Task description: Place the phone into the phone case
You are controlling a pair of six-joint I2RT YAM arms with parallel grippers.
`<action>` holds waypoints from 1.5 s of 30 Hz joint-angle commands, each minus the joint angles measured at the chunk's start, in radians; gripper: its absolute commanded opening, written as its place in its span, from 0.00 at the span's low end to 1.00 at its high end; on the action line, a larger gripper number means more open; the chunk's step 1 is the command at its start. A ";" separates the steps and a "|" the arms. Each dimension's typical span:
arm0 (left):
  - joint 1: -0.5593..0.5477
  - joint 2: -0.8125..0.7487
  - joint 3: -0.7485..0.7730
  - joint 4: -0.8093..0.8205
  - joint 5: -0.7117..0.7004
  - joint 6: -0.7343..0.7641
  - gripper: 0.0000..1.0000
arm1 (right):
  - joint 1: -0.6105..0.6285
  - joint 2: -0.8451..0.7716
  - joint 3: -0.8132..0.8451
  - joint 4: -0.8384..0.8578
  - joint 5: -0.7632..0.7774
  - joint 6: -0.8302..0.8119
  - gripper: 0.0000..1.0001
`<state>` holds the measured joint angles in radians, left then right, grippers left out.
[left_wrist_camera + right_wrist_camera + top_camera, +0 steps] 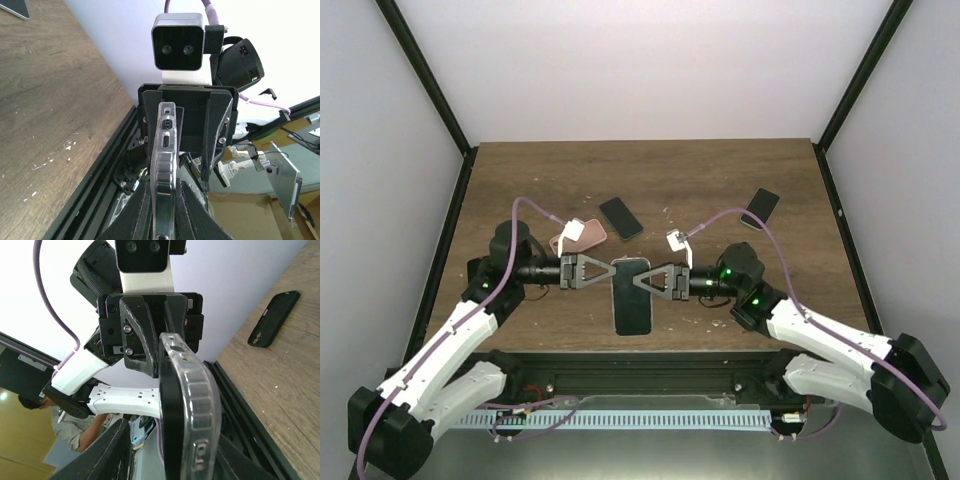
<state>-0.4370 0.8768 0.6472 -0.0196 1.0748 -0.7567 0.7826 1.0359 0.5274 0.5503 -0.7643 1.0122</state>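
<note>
Held flat near the table's (520,180) 6 o'clock edge: phone (632,305) wearing a clear case (197,405). At its 9 o'clock side, left gripper (608,270) clamped on it. At 3 o'clock, right gripper (640,283) with jaws parted, a gap showing beside the phone. Just beyond, pink case (578,236) at 11 and dark phone (621,217) at 12. Dark phone (760,208) at 2, well apart. Side edges far off.

I'm seeing a glossy, translucent plastic phone case (164,165) wrapping the phone (631,305), whose black face is shining smoothly; beneath the phone, the wooden table (720,180) is looking matt, grainy and white-scuffed.
</note>
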 commanded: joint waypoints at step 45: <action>-0.010 0.060 -0.212 0.260 -0.008 -0.197 0.61 | -0.175 -0.042 0.035 -0.044 0.251 0.103 0.02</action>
<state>-0.4370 0.9272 0.4438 0.1524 1.0775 -0.9321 0.6685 0.9676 0.5396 0.3820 -0.5026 1.0508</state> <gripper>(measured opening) 0.619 0.098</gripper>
